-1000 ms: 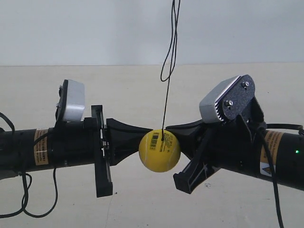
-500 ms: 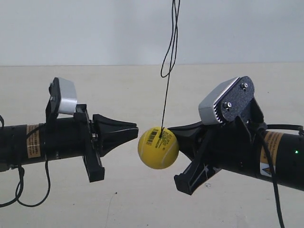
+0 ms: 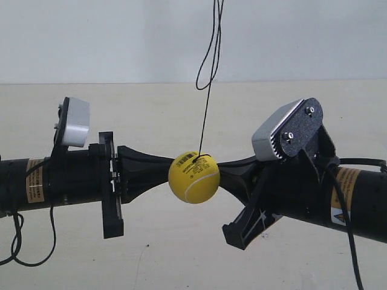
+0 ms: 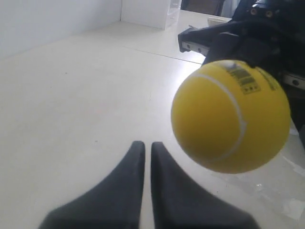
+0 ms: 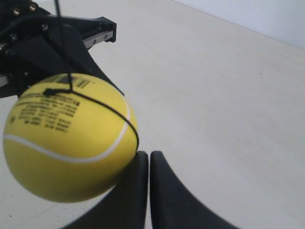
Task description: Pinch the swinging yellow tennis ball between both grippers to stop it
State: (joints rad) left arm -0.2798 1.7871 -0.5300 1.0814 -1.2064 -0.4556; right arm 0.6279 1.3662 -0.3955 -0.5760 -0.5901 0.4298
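Observation:
The yellow tennis ball (image 3: 193,177) hangs on a thin black string (image 3: 205,103) between two pointed black jaw tips. The left gripper (image 3: 170,164), on the arm at the exterior view's left, is shut and its tip meets the ball's side. The right gripper (image 3: 221,168) is shut too, its tip against the opposite side. In the left wrist view the ball (image 4: 230,116) floats just off the shut tips (image 4: 144,144), with the other arm (image 4: 228,38) behind it. In the right wrist view the ball (image 5: 69,136) overlaps one jaw of the shut right gripper (image 5: 149,155).
A pale tabletop (image 3: 181,260) lies below both arms, with a light wall (image 3: 121,36) behind it. Black cables (image 3: 18,248) loop down from the arm at the exterior view's left. White drawers (image 4: 152,12) stand at the table's far end.
The ball has drifted up and toward the exterior view's left. The arm on that side drew back, turned, and its tip now meets the ball again. The other arm has hardly moved.

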